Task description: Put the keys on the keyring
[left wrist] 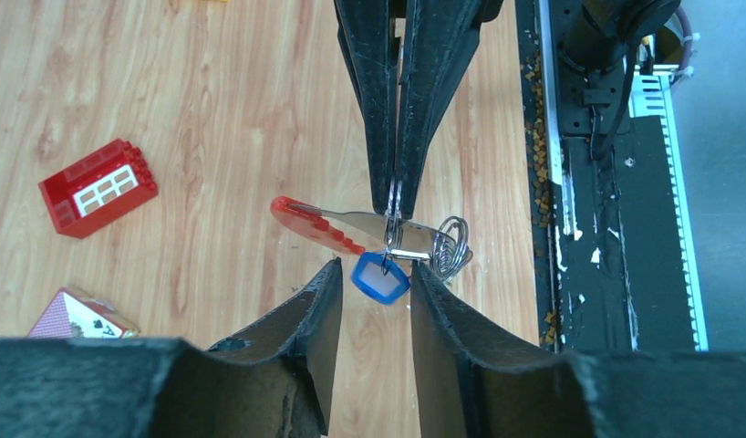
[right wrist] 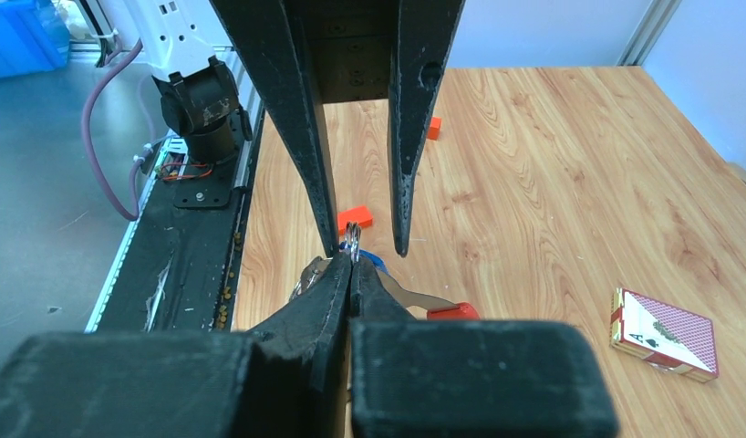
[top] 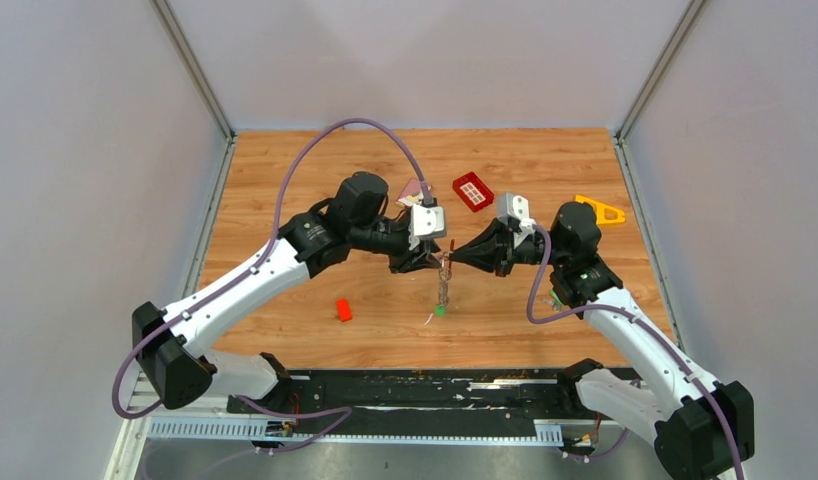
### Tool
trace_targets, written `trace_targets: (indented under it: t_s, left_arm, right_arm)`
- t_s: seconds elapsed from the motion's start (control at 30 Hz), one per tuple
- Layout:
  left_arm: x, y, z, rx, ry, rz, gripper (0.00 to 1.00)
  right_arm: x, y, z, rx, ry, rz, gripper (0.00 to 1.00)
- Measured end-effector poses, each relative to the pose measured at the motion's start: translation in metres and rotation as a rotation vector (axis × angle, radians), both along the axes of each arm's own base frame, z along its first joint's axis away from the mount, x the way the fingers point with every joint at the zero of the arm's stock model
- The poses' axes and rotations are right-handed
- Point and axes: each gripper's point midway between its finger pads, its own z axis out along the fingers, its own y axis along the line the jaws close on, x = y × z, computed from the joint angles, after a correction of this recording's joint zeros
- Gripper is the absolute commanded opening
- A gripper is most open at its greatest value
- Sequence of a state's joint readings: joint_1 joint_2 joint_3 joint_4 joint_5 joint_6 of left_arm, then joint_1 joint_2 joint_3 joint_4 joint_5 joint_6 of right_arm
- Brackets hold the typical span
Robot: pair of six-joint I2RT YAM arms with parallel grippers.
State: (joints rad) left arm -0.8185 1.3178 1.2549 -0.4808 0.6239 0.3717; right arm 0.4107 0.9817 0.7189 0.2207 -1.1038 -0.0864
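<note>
- Top view: both arms reach in from the near corners of the tabletop (top: 275, 170), elbows bent outward, forearms lying almost level. They meet nose to nose around the middle of the table.
- The left gripper (top: 427, 262) and right gripper (top: 457, 257) nearly touch at the tips. The keyring (top: 444, 285) hangs between them, held up off the wood, with a green key (top: 440, 311) at its lower end.
- A small red block (top: 343, 310) lies left of centre, toward the near edge. A red gridded tray (top: 473, 191) sits toward the far edge, and a yellow piece (top: 602, 210) lies by the right edge.
- Left wrist view: the left gripper (left wrist: 376, 269) has its jaws apart. A blue key (left wrist: 380, 278) hangs between its fingertips; whether they touch its head I cannot tell.
- The right gripper (left wrist: 394, 187) comes in from the opposite side with its jaws pressed together on the wire of the keyring (left wrist: 415, 239). The glossy red piece (left wrist: 310, 224) sticks out to one side, and the coiled ring lies at the other end.
- A card pack (left wrist: 77, 315) lies flat on the wood just beside the tray.
- Right wrist view: the right gripper (right wrist: 351, 274) is pinched tight on the ring loop, which stands up just past its tips.
- The fingers (right wrist: 301, 119) of the left gripper straddle that loop with a wide gap.
- The blue key peeks out just behind the clamped tips.
</note>
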Motion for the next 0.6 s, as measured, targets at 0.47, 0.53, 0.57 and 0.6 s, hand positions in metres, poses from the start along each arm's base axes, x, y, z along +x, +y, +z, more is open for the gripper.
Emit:
trace_targets:
  t_s: [0.47, 0.53, 0.57, 0.6]
  left_arm:
    - [-0.004, -0.001, 0.035, -0.07, -0.081, -0.042, 0.47]
    - [-0.004, -0.003, 0.032, -0.066, -0.075, -0.046, 0.47]
    - [-0.003, -0.003, 0.031, -0.064, -0.07, -0.048, 0.46]
    - [-0.003, -0.004, 0.029, -0.061, -0.065, -0.051, 0.46]
  right_arm:
    - [0.0, -0.001, -0.005, -0.014, -0.001, -0.001, 0.0]
    - [0.0, -0.001, -0.005, -0.014, -0.002, -0.001, 0.0]
    - [0.0, -0.001, -0.005, -0.014, -0.002, -0.001, 0.0]
    - [0.0, -0.001, -0.005, -0.015, -0.001, -0.001, 0.0]
